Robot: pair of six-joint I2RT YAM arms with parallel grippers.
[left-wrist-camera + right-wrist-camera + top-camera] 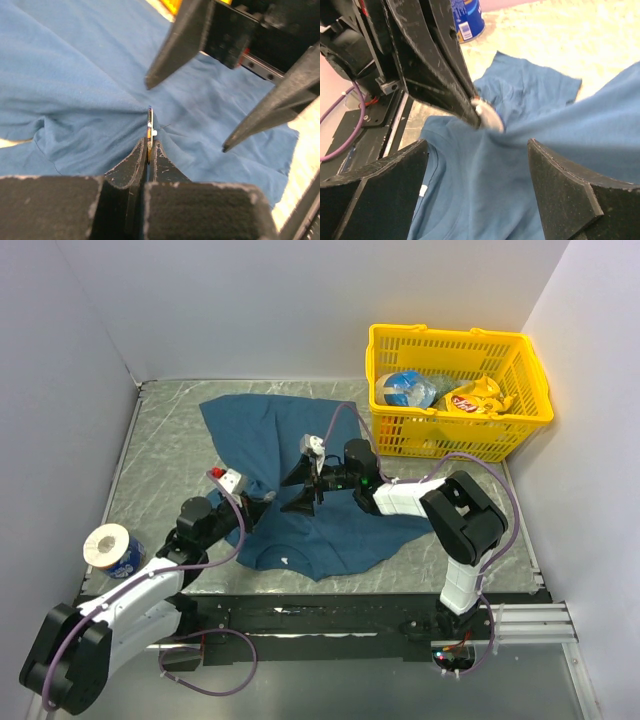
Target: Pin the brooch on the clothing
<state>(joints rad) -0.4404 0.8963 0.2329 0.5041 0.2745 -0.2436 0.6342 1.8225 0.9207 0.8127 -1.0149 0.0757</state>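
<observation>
The dark teal-blue T-shirt [300, 455] lies spread on the table, neck towards the arms, with its white label [423, 190] at the collar. My left gripper [149, 145] is shut on the tiny orange and gold brooch [149, 126], seen edge-on and pressed against a bunched fold of the shirt [75, 85]. In the right wrist view the brooch [488, 116] shows at the left fingers' [445, 75] tip, touching the pulled-up cloth [490, 190]. My right gripper [476, 145] is open and empty, its fingers [167, 50] spread just beyond the brooch, facing the left gripper [262, 508].
A yellow basket [455, 430] with snack packets stands at the back right. A blue can with a white top [110, 546] stands at the left, beside the left arm. White walls close off the left, back and right. A black rail [330, 615] runs along the near edge.
</observation>
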